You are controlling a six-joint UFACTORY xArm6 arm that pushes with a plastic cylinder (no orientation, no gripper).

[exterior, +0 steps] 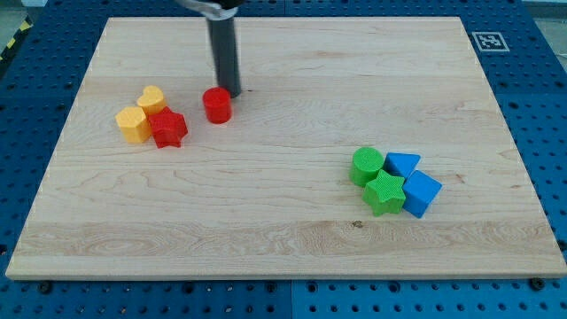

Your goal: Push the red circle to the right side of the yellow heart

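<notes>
The red circle (pixel 217 105) stands on the wooden board at the upper left. My tip (pixel 231 92) is right behind it, at its upper right edge, touching or nearly touching. The yellow heart (pixel 151 97) lies to the left of the red circle, with a clear gap between them. The heart sits in a tight cluster with a yellow hexagon (pixel 133 124) and a red star (pixel 167 128).
A second cluster lies at the view's right: a green circle (pixel 367 165), a green star (pixel 385 191), a blue triangle (pixel 402 164) and a blue cube (pixel 421 193). A fiducial tag (pixel 489 40) marks the board's top right corner.
</notes>
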